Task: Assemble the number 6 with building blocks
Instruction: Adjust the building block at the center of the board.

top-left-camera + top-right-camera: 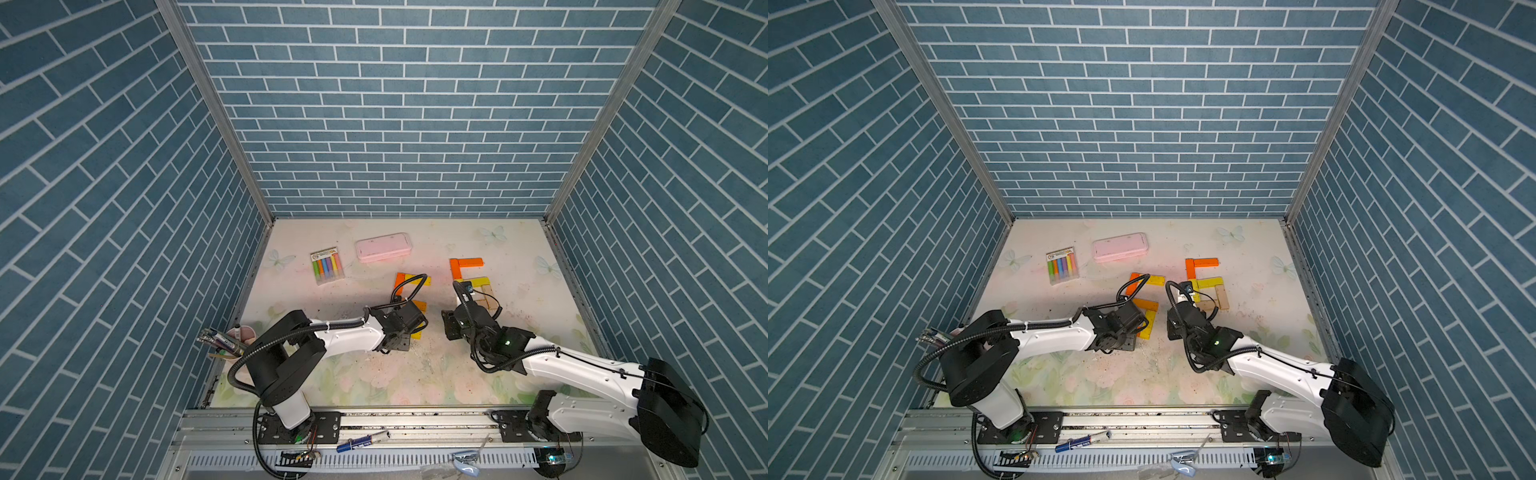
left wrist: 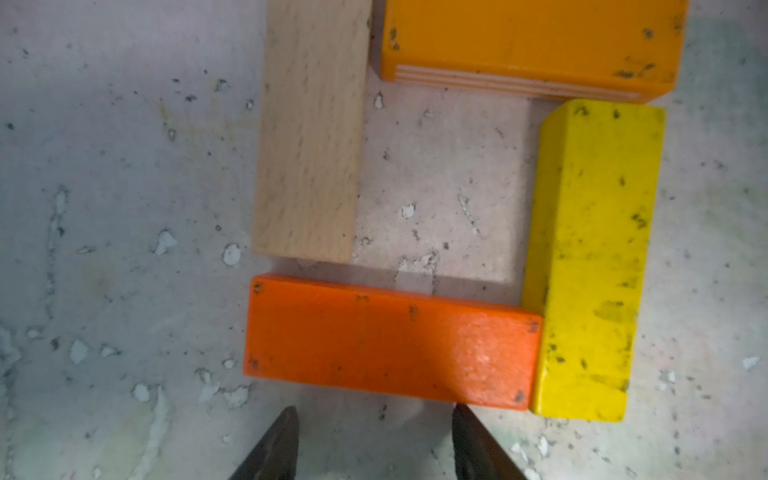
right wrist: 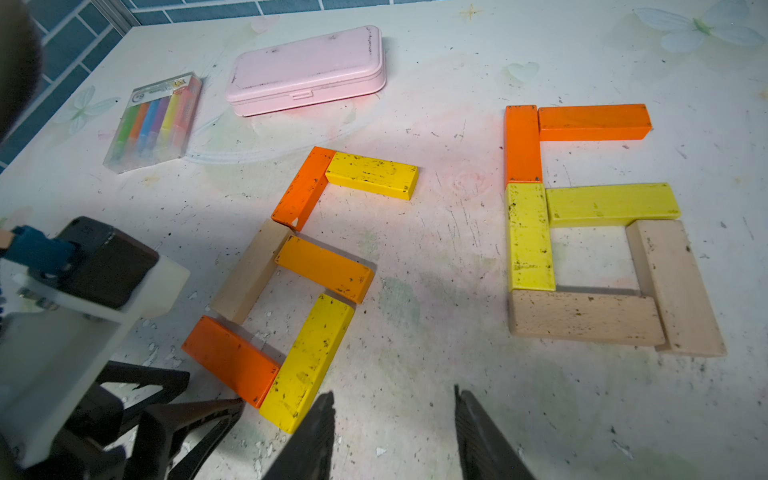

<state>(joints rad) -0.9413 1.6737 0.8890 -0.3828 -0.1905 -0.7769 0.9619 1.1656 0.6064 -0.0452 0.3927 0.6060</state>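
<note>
Two figures lay on the flowered table [image 3: 449,266]. The left number 6 [image 3: 324,268] sat near the middle of the table, a little skewed, with its six bars end to end. It had orange and yellow on top, tan down the side, an amber bar [image 2: 528,41] across the middle, and a yellow bar [image 2: 590,257] and an orange bar [image 2: 390,340] closing the loop. In the left wrist view the tan bar [image 2: 307,133] stopped just short of that orange one, a thin gap showing. The left gripper [image 2: 376,440] was right there beside the orange bar, fingers partway apart and nothing between them. Over on the right, the right number 6 [image 3: 530,237] lay squarer, two orange, two yellow and two tan bars butted together, well apart from its neighbour. The right gripper [image 3: 392,399] hung above bare table between the two figures, its fingers likewise half spread and empty. At the far side lay the pink case [image 3: 307,70] and, beside it, the clear pack of chalks [image 3: 153,120], both away from the blocks.
</note>
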